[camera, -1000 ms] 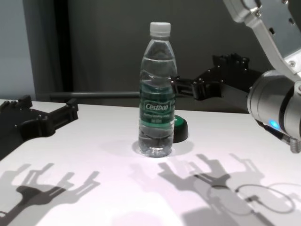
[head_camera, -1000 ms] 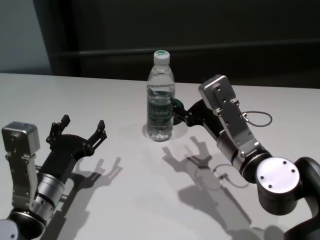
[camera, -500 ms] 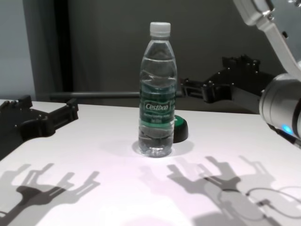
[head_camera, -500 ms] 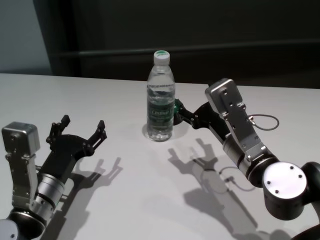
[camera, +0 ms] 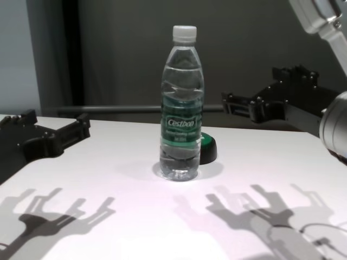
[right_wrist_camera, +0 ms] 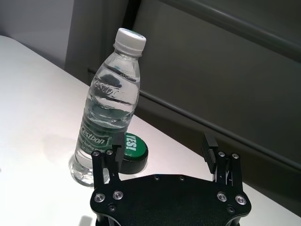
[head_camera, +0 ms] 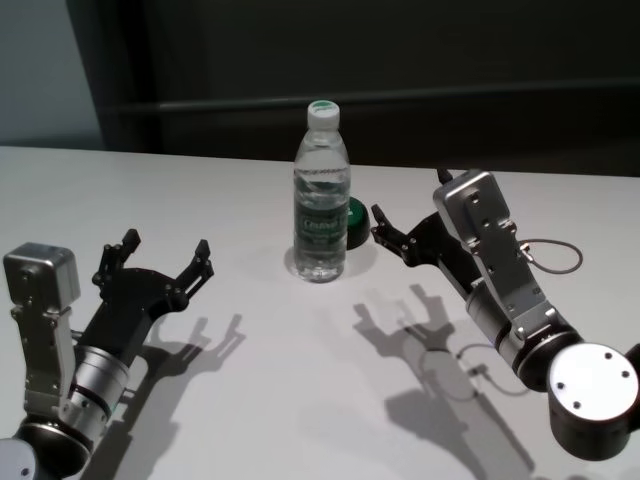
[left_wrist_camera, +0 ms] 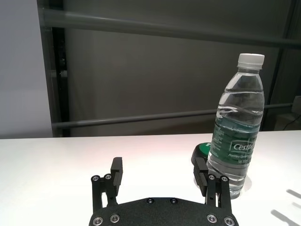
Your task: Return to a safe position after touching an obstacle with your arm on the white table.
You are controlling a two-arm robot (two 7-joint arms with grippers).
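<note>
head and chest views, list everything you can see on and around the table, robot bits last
water bottle: one, clear with white cap and green label, upright near the middle of the table
round object: one, low, black with a green top, just behind the bottle on its right side
white table: one, white, fills the foreground
dark wall with a horizontal rail: one, dark grey, behind the table's far edge
cable loop: one, thin grey, on the right forearm
left gripper: one, black, open and holding nothing, over the table's near left side, apart from the bottle
right gripper: one, black, open and holding nothing, to the right of the bottle with a gap between them
</note>
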